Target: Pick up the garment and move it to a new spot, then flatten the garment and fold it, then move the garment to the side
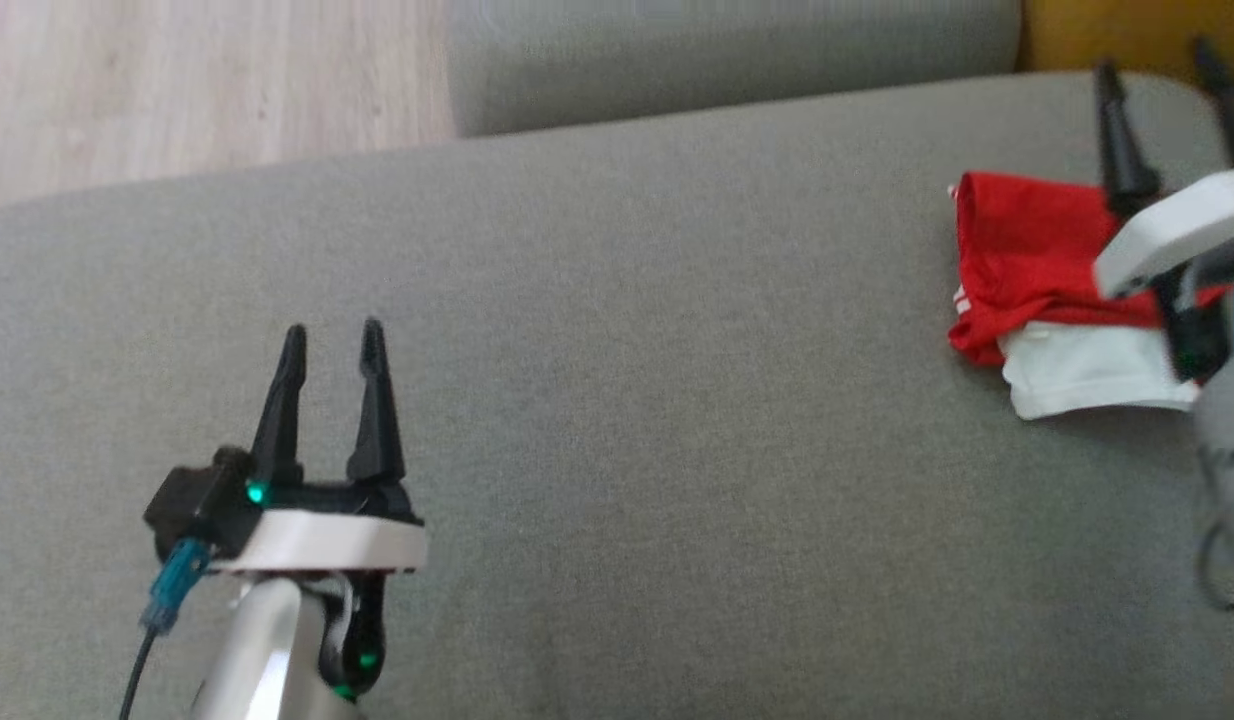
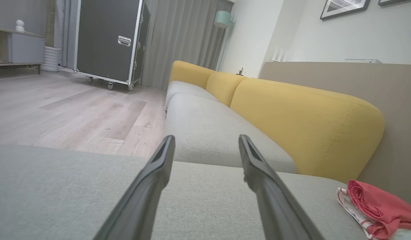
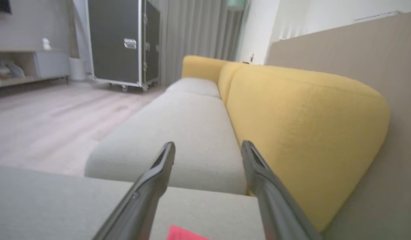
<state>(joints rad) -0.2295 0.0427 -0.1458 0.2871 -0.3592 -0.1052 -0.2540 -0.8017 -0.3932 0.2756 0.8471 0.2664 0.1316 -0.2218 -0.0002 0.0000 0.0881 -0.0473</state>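
A folded red and white garment (image 1: 1037, 290) lies on the grey sofa seat (image 1: 627, 400) at the right of the head view. It also appears as a red heap (image 2: 375, 210) at the lower right of the left wrist view. A red corner of the garment (image 3: 185, 234) peeks up between the fingers at the bottom of the right wrist view. My right gripper (image 1: 1162, 65) hangs open above the garment, fingers spread, holding nothing. At the lower left, my left gripper (image 1: 332, 335) stands open over bare cushion, far from the garment.
The yellow sofa backrest (image 2: 302, 123) shows at the top right corner of the head view. A second grey cushion (image 1: 727, 60) adjoins at the top. Wooden floor (image 1: 177, 80) lies beyond the seat edge. A black wheeled case (image 2: 109, 40) stands across the room.
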